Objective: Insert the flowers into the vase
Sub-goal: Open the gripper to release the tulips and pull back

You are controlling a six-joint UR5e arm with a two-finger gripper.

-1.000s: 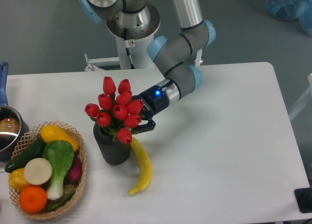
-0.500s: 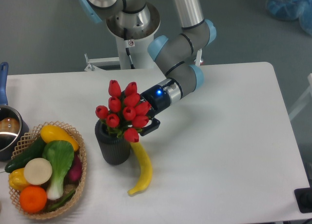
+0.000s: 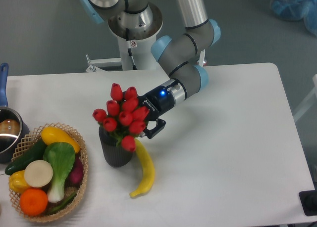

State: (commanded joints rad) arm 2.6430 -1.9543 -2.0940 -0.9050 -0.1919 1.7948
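The flowers (image 3: 123, 115), a tight cluster of glossy red buds, stood in the ribbed dark vase (image 3: 115, 150) directly ahead of the gripper (image 3: 148, 126). The arm reached down and forward from its base, wrist held about level well above the table (image 3: 228, 138). Its black fingers reached in behind the buds; whether they gripped the stems could not be told. A smooth yellow banana (image 3: 144, 170) lay just below the gripper.

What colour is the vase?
Dark grey-black vase, ribbed side, seen in the fixed camera view.
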